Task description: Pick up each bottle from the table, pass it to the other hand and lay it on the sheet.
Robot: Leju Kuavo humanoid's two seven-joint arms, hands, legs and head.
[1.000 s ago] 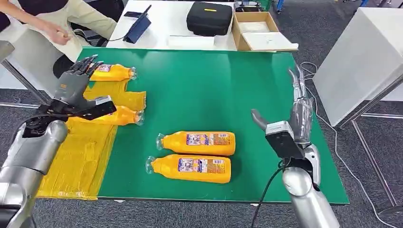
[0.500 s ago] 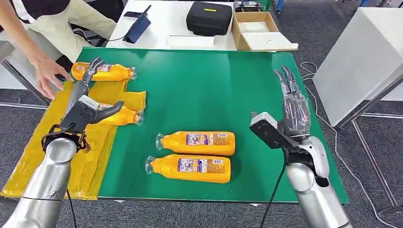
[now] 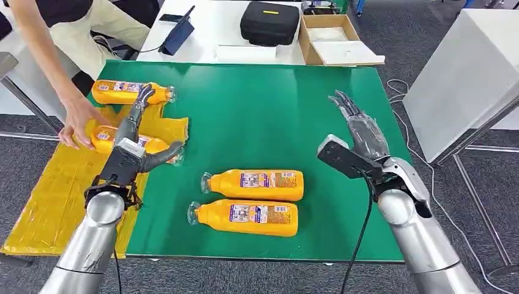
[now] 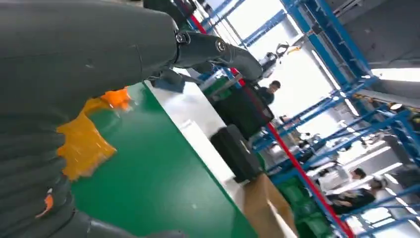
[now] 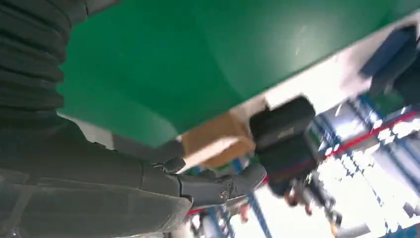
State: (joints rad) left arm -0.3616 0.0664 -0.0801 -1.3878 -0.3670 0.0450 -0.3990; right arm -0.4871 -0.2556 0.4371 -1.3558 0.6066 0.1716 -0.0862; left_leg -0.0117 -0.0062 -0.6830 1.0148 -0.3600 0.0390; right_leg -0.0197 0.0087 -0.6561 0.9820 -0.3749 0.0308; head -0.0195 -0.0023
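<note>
we see four orange bottles on the green table (image 3: 269, 116). two lie side by side near the front edge, around the middle: the nearer bottle (image 3: 246, 217) and the farther bottle (image 3: 256, 184), both with their caps pointing toward the left edge. the yellow sheet (image 3: 58, 202) covers the left side of the table and hangs over its left edge. a third bottle (image 3: 128, 92) lies at the far left corner, by the sheet's far end. a fourth bottle (image 3: 131, 142) lies on the sheet, and a person's hand (image 3: 76, 122) rests on its bottom end.

our left hand (image 3: 131, 144) is over the sheet above that fourth bottle, fingers stretched out and apart, thumb to the side, holding nothing. our right hand (image 3: 361, 131) is above the right part of the table, also with straight, spread fingers and nothing in it, well apart from the bottles.

beyond the far edge, a white table (image 3: 220, 27) carries a black case (image 3: 269, 23) and a cardboard box (image 3: 333, 40).
</note>
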